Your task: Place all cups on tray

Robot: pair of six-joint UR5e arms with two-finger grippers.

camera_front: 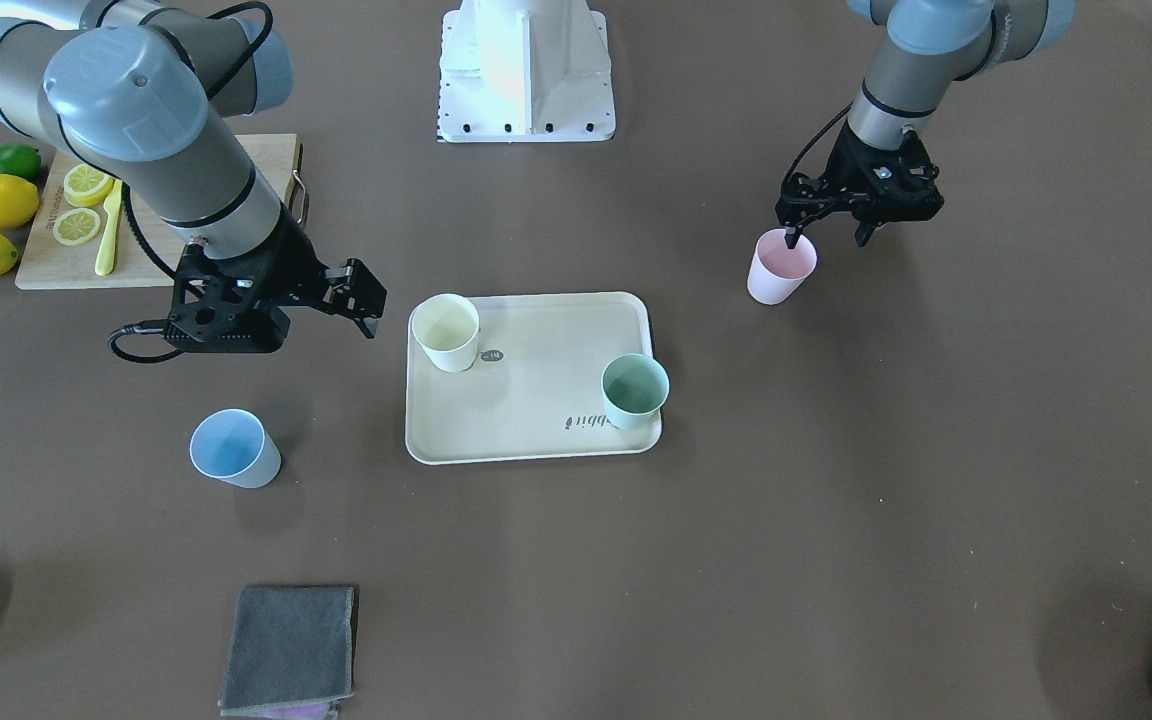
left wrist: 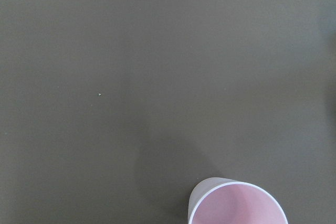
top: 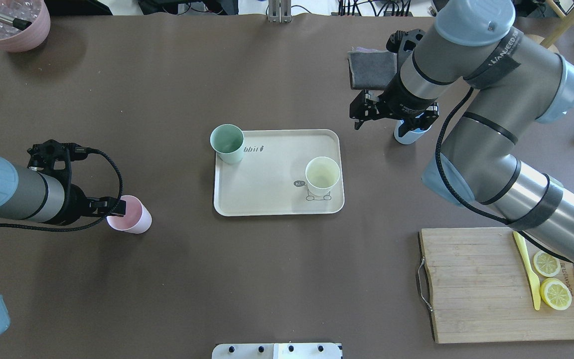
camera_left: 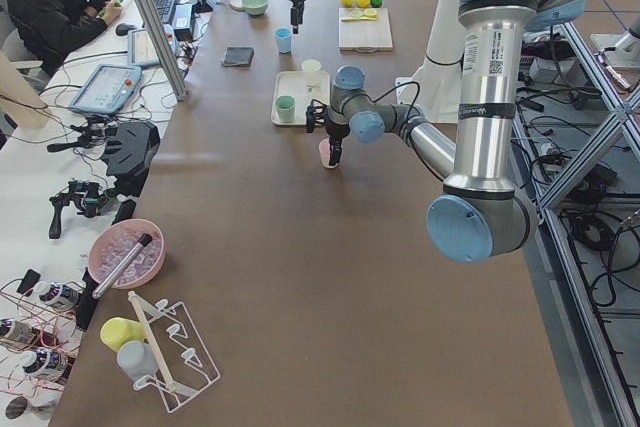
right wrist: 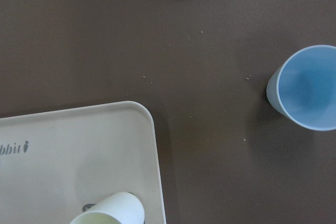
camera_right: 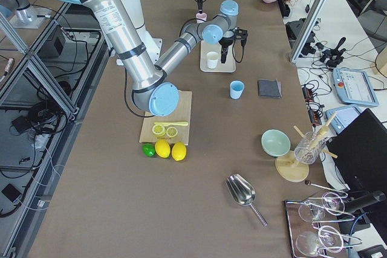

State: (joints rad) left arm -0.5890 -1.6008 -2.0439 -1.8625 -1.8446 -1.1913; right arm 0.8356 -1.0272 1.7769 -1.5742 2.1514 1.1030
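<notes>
Your left gripper [camera_front: 826, 238] stands open at the pink cup [camera_front: 781, 268], one finger inside the rim, gripping nothing. Close squarely on the wall before lifting; the tray [camera_front: 536, 400] lies well apart. Your right gripper [camera_front: 368, 305] hangs open and empty.

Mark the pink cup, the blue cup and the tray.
pink cup [camera_front: 769, 285]: front-facing view, on its outer wall.
blue cup [camera_front: 226, 446]: front-facing view, on the inside of the cup.
tray [camera_front: 536, 385]: front-facing view, on its bare floor.
</notes>
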